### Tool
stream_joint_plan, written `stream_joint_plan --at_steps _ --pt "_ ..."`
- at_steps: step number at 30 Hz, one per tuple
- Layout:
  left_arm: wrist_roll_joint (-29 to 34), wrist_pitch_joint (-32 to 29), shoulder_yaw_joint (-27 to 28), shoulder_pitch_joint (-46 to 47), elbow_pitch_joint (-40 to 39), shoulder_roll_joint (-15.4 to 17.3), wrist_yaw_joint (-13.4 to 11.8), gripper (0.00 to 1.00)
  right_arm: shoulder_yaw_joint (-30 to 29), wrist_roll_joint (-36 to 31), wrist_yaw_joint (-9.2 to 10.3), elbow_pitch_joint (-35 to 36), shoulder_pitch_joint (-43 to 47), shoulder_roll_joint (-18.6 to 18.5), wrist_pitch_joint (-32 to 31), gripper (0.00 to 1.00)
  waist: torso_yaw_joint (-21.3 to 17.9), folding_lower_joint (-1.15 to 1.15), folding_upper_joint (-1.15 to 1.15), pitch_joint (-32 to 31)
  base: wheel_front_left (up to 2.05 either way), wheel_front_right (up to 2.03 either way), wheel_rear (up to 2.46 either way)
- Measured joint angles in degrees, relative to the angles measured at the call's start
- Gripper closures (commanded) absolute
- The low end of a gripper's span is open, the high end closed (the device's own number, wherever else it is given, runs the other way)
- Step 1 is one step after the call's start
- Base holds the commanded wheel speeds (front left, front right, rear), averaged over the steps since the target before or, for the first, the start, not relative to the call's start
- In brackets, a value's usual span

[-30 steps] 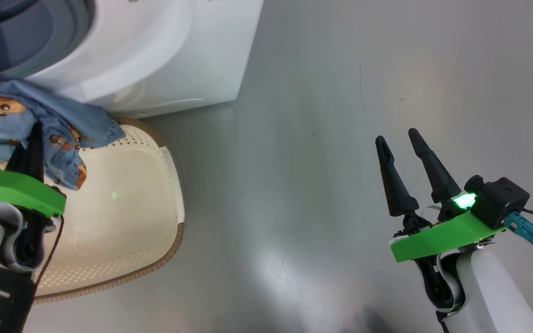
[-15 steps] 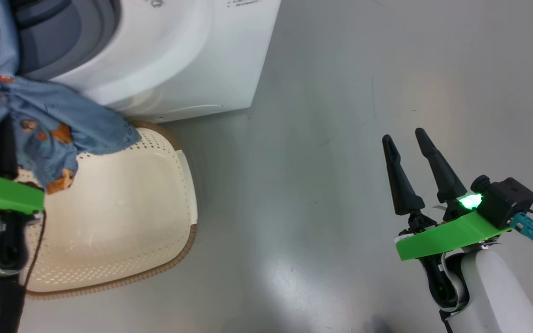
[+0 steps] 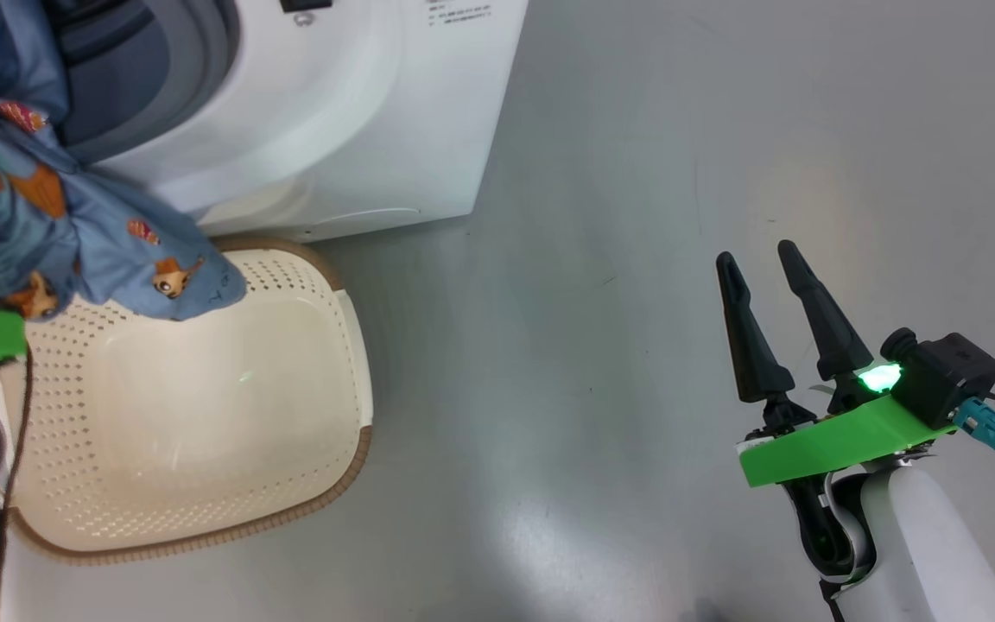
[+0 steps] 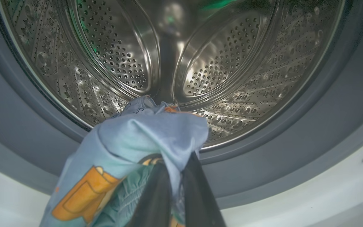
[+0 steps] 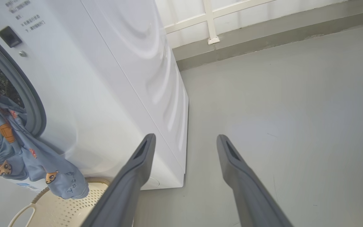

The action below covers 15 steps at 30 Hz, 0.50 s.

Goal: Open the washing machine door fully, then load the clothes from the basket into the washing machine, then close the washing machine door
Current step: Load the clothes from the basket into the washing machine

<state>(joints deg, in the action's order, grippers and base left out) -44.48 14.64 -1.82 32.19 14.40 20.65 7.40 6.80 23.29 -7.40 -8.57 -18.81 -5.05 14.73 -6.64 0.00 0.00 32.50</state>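
Note:
My left gripper (image 4: 178, 160) is shut on the clothes (image 4: 137, 138), a light blue garment with orange-brown figures. It holds the garment right at the mouth of the washing machine (image 3: 333, 112), in front of the grey gasket (image 4: 326, 126) and the steel drum (image 4: 225, 63). In the head view the garment (image 3: 48, 233) hangs over the far left corner of the basket (image 3: 351, 458), whose inside looks bare. My right gripper (image 3: 761, 259) stands open over the floor at the right, holding nothing. The washing machine door is out of view.
Grey floor (image 3: 636, 216) spreads to the right of the machine and the basket. In the right wrist view a low wall ledge with white framing (image 5: 213, 31) runs behind the machine. The basket stands against the machine's front base.
The head camera has shifted. My left arm has lifted the garment higher and further toward the drum opening, and its tail now trails only over the basket's corner. The right gripper has stayed put.

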Motion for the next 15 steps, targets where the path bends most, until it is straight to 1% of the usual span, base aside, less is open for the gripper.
stream_joint_plan --at_steps 3,6,7,8,15 --pt "0.5 0.0 -0.1 1.4 0.5 0.5 0.0 1.0 0.0 0.0 0.0 -0.1 0.0 0.2 0.0 0.0 -0.3 0.0 0.0 -0.3 0.0 0.0 0.0" --pt "0.8 0.0 -1.6 3.9 3.6 1.8 0.0 1.0 0.1 0.0 0.0 -0.2 0.1 0.4 0.0 0.0 -0.7 0.0 0.0 -0.5 0.0 0.0 0.0" --pt "0.8 0.0 -2.5 4.9 5.1 2.2 0.0 1.0 0.1 0.0 0.0 -0.2 0.1 0.5 0.0 0.0 -0.8 0.0 0.0 -0.5 0.0 0.0 0.0" --pt "0.7 0.0 -4.8 7.3 8.1 3.0 0.0 1.0 0.2 0.0 0.0 -0.3 0.1 0.8 0.0 0.0 -1.0 0.0 0.0 -0.5 0.0 0.0 0.0" --pt "-3.0 0.0 -13.0 18.6 18.8 5.9 0.0 1.0 0.2 0.1 0.0 -0.3 0.1 1.2 0.0 0.0 -2.1 0.0 0.0 -0.2 0.0 0.0 0.0"
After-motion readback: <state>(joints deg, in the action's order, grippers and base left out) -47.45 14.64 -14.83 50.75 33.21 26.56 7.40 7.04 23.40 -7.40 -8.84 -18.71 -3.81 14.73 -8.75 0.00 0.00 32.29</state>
